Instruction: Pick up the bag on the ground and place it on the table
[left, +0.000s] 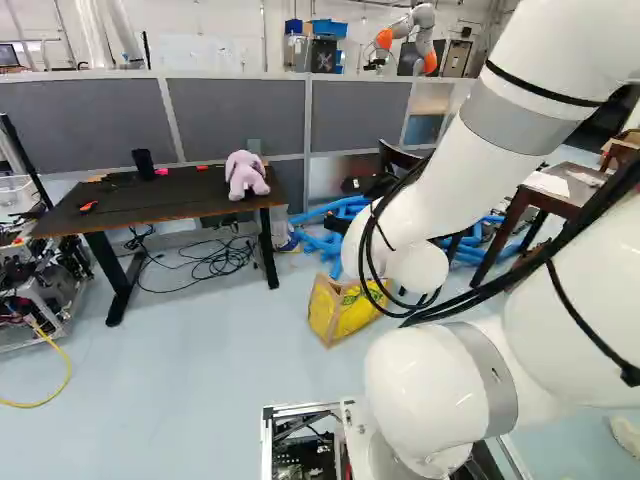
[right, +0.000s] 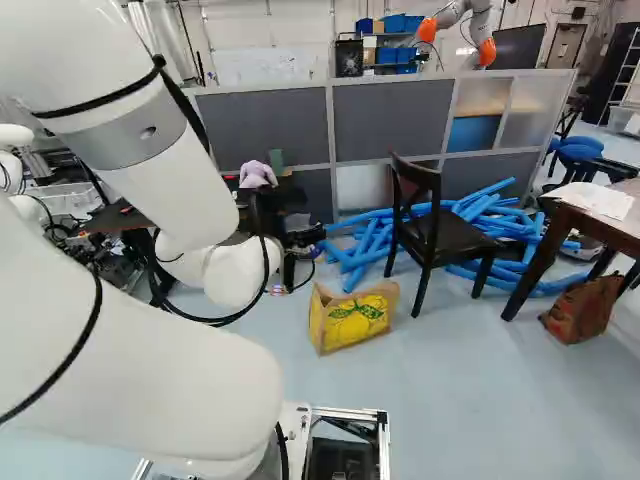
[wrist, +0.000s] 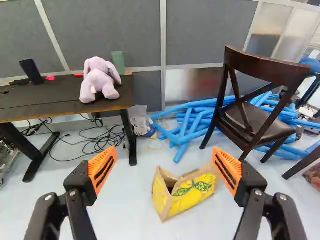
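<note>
Gripper (right: 303, 236): fingers set wide apart in the wrist view (wrist: 164, 162), nothing held between the orange pads (wrist: 104, 170). Target, yellow paper bag (wrist: 197, 192), stands on the floor (left: 200, 380), ahead of the gripper, on the near side of the blue tubes (wrist: 192, 120) and apart from the desk (wrist: 47, 100). Its broad face carries printed lettering with green leaf-like shapes on a yellow fruit pattern; print not transcribed. Mouth gapes, brown inner wall visible, interior dark; contents cannot be told. Rim uneven, brown paper creased, sides angular. Second container: reddish-brown bag (right: 583, 308) on the floor at the right of the right base view, beside the legs of a dark wooden table (right: 622, 228), patterned surface, contents cannot be told. Third: clear plastic bag (wrist: 139, 117) on the floor near the desk leg, pale and blue matter showing through; identity unclear. Desk: flat dark top, wood-coloured edge, black legs. On it: lilac plush toy (wrist: 100, 80), soft nap, long drooping ears, seated near the edge; dark cup-like object (wrist: 31, 71), leaning; upright green block (wrist: 118, 62) behind the toy. Black cables (wrist: 102, 142) lie looped on the floor beneath the desk. Blue tubes: long, round in section, piled crosswise behind a dark wooden chair (wrist: 260, 122) with a curved top rail and smooth seat. Grey panels (wrist: 115, 25) in pale frames stand behind the desk.
</note>
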